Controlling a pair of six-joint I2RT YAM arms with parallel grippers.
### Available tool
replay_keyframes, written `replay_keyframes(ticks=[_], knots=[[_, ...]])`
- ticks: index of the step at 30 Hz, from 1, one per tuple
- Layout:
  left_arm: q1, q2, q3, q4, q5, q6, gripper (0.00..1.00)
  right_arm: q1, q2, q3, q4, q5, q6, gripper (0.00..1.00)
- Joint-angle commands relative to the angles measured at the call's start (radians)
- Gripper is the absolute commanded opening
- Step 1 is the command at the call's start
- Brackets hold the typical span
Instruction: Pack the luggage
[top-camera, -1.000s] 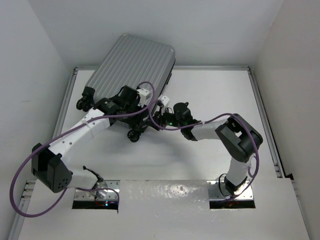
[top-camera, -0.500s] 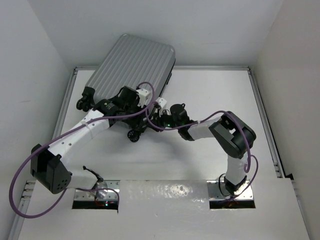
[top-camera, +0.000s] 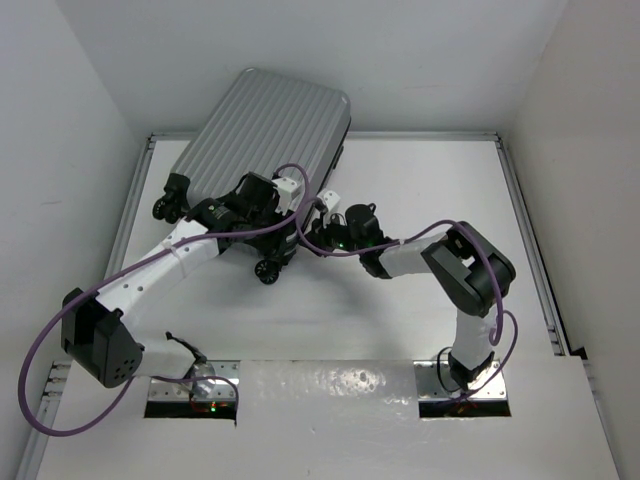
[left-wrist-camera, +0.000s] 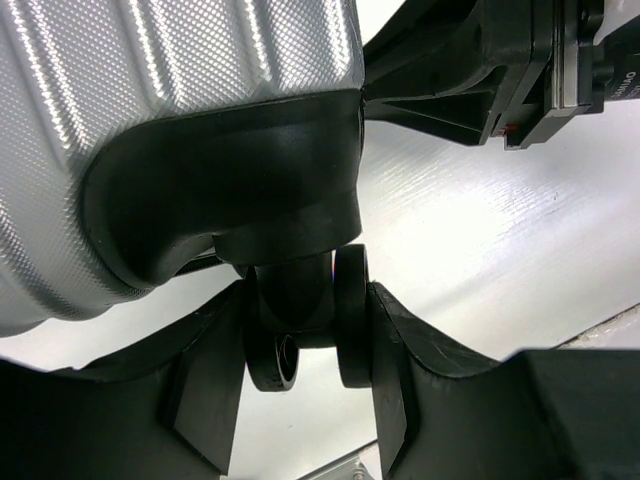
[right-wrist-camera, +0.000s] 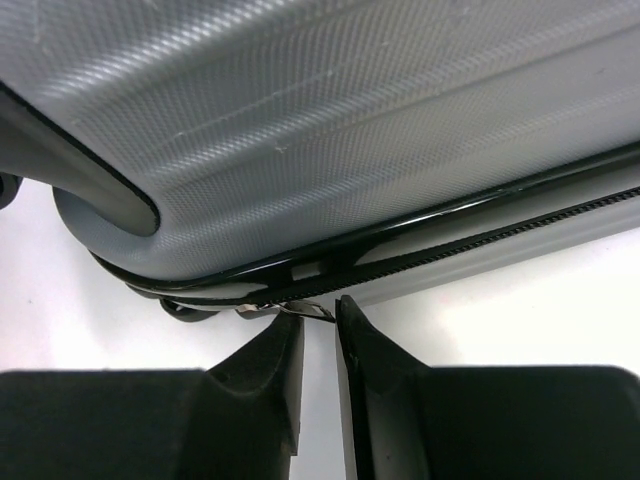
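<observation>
Luggage (top-camera: 262, 125) sits at the far left of the tabletop (top-camera: 420, 180) with its shells together. Its long axis runs from near-left to far-right, and the wheeled end points back toward the arms. The left claw (left-wrist-camera: 308, 300) reaches in from the near left and is closed about halfway on a caster wheel (left-wrist-camera: 350, 315). A finger presses each outer face of the twin black discs, just under the rounded black corner housing (left-wrist-camera: 220, 180). The right claw (right-wrist-camera: 318, 318) comes from the right and meets the suitcase's right-hand side edge. Its fingers are drawn almost together with only a thin slit between them, and the small metal zipper pull (right-wrist-camera: 290, 308) sits right at their tips. Whether the pull is actually pinched cannot be told. The seam lies directly ahead of this claw, and the zipper track (right-wrist-camera: 480, 235) runs along the edge toward the far end, so the right arm looks the one placed to work the zip while the left steadies the case. The shell is hard, silver-grey and ribbed lengthwise, with a fine woven-looking grain. The trim is glossy black and the zip teeth are matte and fine.
</observation>
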Motion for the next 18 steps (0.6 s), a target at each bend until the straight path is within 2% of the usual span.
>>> replay_keyframes(ticks=[1, 4, 8, 10, 14, 18], knots=[[-0.011, 0.029, -0.044, 0.016, 0.048, 0.018, 0.34, 0.003, -0.045, 0.077, 0.164, -0.01, 0.013, 0.17], [-0.011, 0.028, -0.045, 0.015, 0.05, 0.014, 0.34, 0.004, -0.045, 0.077, 0.165, -0.05, 0.012, 0.18], [-0.01, 0.026, -0.048, 0.012, 0.047, 0.021, 0.34, 0.006, -0.069, 0.068, 0.129, -0.144, -0.024, 0.3], [-0.011, 0.028, -0.05, 0.012, 0.045, 0.021, 0.34, 0.007, -0.081, 0.053, 0.13, -0.142, -0.03, 0.3], [-0.011, 0.028, -0.051, 0.018, 0.045, 0.014, 0.34, 0.007, -0.075, 0.07, 0.132, -0.131, -0.03, 0.25], [-0.011, 0.026, -0.051, 0.015, 0.042, 0.017, 0.33, 0.009, -0.057, 0.096, 0.144, -0.136, -0.008, 0.16]])
